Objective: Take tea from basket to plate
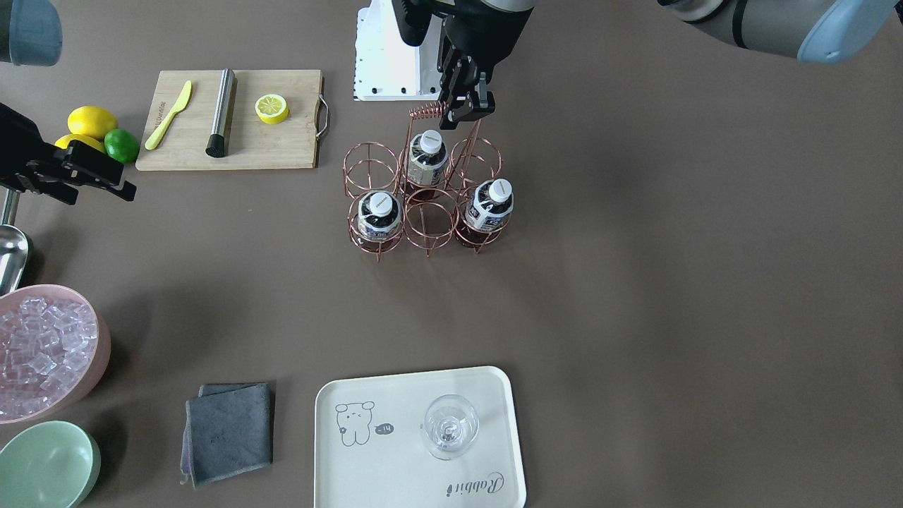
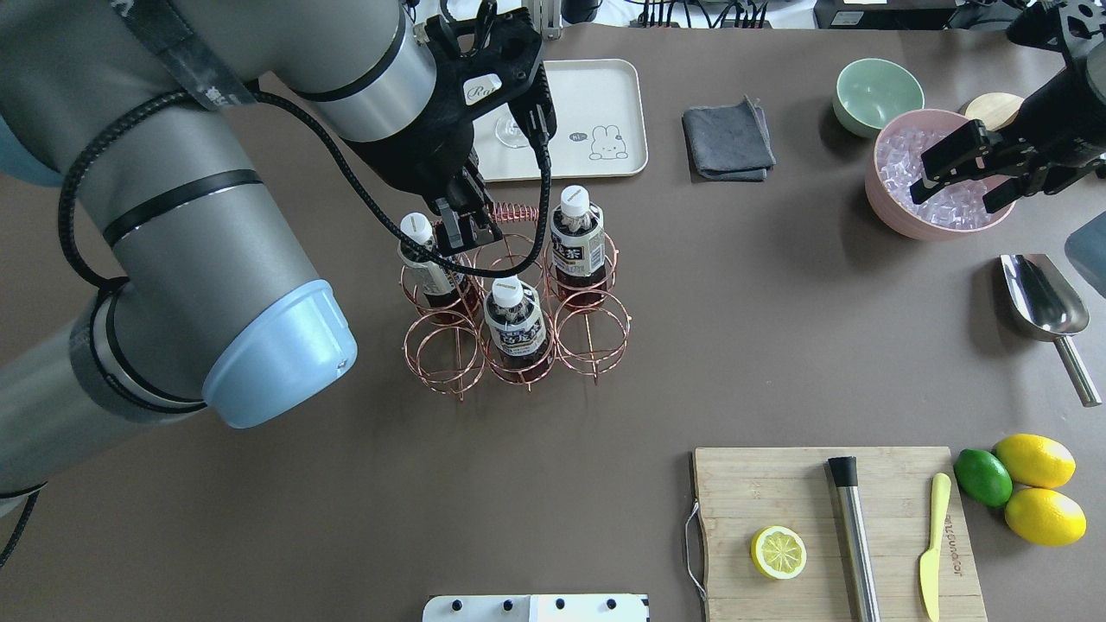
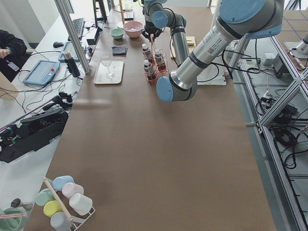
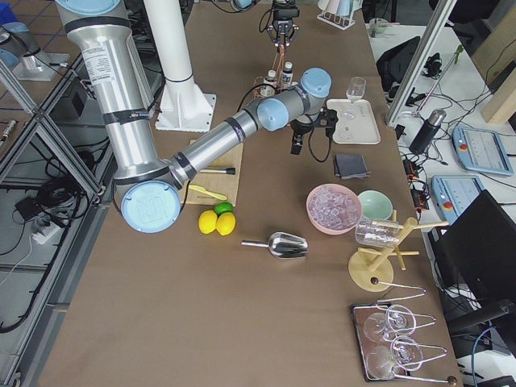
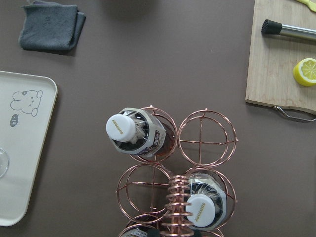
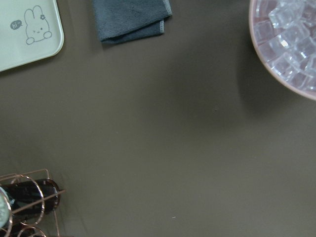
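The left arm (image 2: pixel 173 216) hangs over the basket (image 1: pixel 429 220), the left gripper (image 1: pixel 469 109) closed on its coil handle (image 1: pixel 427 110). The right gripper (image 2: pixel 972 173) gapes above bare table between the basket and the ice bowl (image 2: pixel 890 203). The tea (image 1: pixel 425 159), three bottles, sits in the cells, the plate (image 1: pixel 409 480) well apart: likely the approach stage. Next, straddle one cap (image 1: pixel 429 141), clear of the handle. Plain brown tabletop (image 1: pixel 670 282); cluttered lab benches (image 3: pixel 38 125).
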